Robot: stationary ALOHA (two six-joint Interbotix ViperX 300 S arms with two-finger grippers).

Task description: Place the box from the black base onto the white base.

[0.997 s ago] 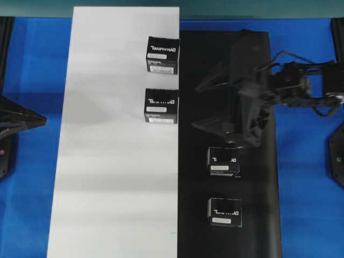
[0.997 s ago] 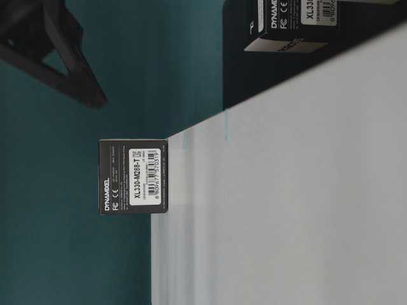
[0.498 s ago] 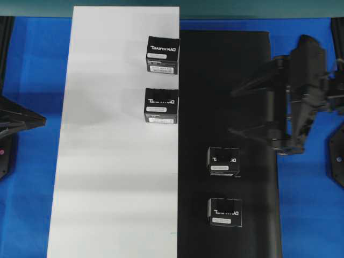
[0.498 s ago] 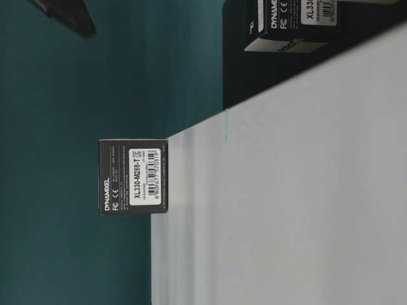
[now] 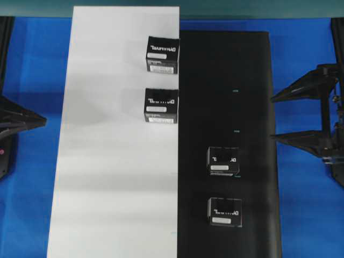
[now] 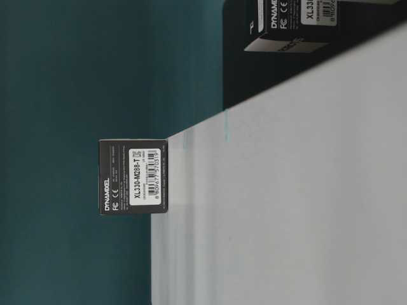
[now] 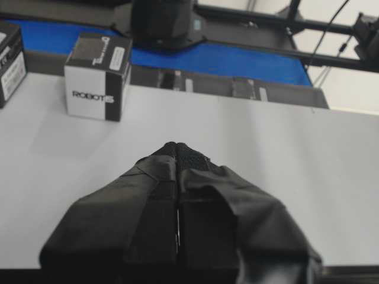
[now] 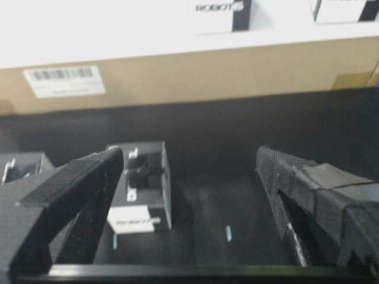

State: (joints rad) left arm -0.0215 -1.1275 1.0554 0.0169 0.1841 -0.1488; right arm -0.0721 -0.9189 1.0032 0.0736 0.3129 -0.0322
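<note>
I have the right claw (image 5: pixel 279 117) spread wide and empty at the black base's (image 5: pixel 252 80) right edge; the next box (image 5: pixel 223 161) sits inward and toward the near end, while my left claw (image 7: pixel 177 155), pressed together, waits beyond the white base (image 5: pixel 107 188).

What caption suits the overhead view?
Two boxes on the white base, two on the black base; open right gripper at its edge.

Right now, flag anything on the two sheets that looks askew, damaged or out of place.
Nothing stands out. Two small black cardboard boxes sit squarely on the long white sheet, two more on the long matte black sheet, all upright and intact.
</note>
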